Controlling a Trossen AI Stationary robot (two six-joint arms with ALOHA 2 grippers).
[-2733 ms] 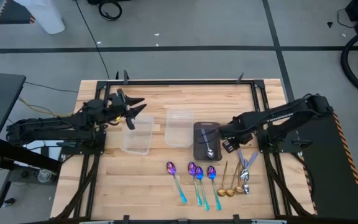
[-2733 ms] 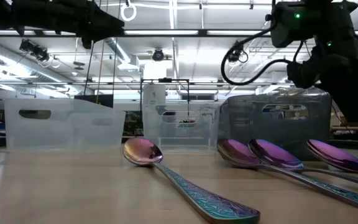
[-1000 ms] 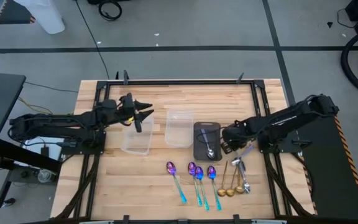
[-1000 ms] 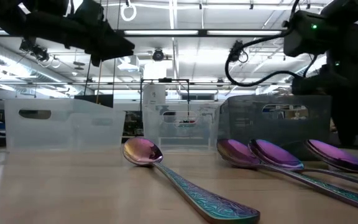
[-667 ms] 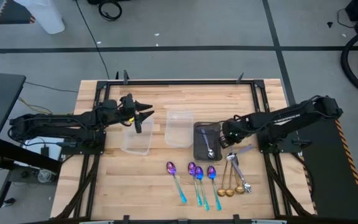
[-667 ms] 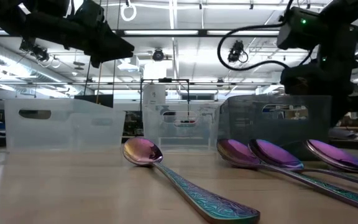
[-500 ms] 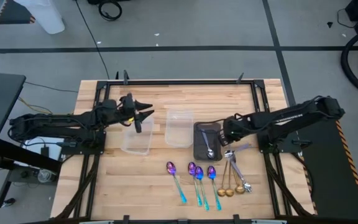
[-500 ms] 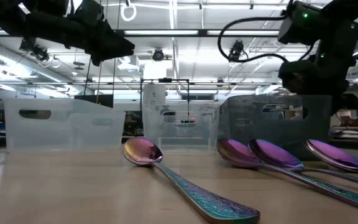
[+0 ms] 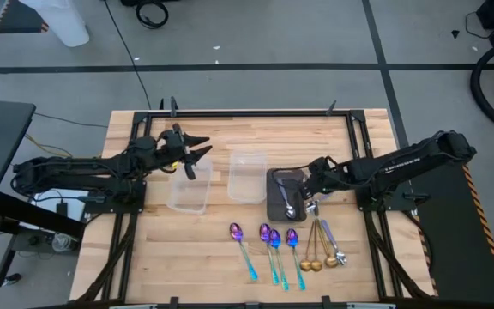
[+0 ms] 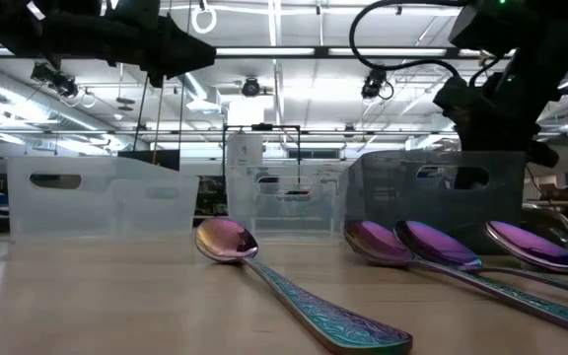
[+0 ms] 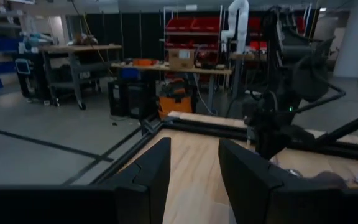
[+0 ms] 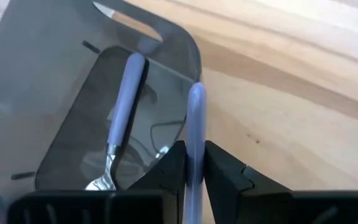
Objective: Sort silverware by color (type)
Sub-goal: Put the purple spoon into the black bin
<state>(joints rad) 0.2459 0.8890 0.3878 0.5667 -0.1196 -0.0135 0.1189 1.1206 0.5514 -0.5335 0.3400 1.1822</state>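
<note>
While the right gripper (image 9: 309,194) hangs at the grey tray's (image 9: 274,209) right edge, its jaws are clamped on a silver spoon (image 12: 194,134) by the handle, the handle sticking out over the tray rim in the right wrist view; one silver spoon (image 9: 289,204) already lies inside the tray. Left gripper (image 9: 197,157) waits above the far end of the left tub (image 9: 189,186), jaws open and holding nothing. On the counter (image 9: 230,133) there remain four purple spoons (image 9: 268,241) in a row in front of the tubs, and just right of them a bundle of gold spoons (image 9: 313,251) with what looks like one more silver one (image 9: 335,247) touching them. Both clear tubs, left and middle (image 9: 247,176), look empty. Judgement: early in the sort, silver is partly done with one in the tray and one about to go in; purple and gold not started, so most of the job is left
</note>
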